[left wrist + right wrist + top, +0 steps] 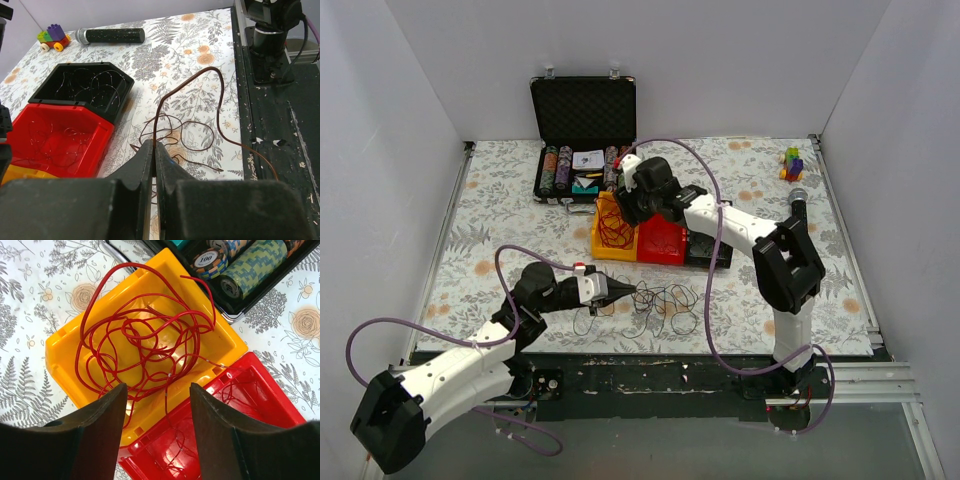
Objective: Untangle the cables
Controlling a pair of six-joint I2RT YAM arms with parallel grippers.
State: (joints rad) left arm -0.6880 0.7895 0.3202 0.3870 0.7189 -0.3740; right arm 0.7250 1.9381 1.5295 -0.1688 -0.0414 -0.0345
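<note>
Left hand (628, 290) at cables (665, 302); right hand (622, 208) above yellow bin (601, 243).

My left arm (450, 372) and right arm (735, 224) wear white shells over black joints (788, 268); a lilac hose (709, 300) loops off each, and my wedge-shaped fingers (97, 435) are matte black.

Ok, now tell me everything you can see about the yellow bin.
The yellow bin is an open-topped tray of glossy-looking plastic with sloped walls, standing flat on the floral tablecloth. One side sits against the red bin, and a case of poker chips lies close by one corner. Inside is a loose coil of red wires, with one loop reaching past the rim. The right tool hangs above it, open and gripping nothing.
</note>
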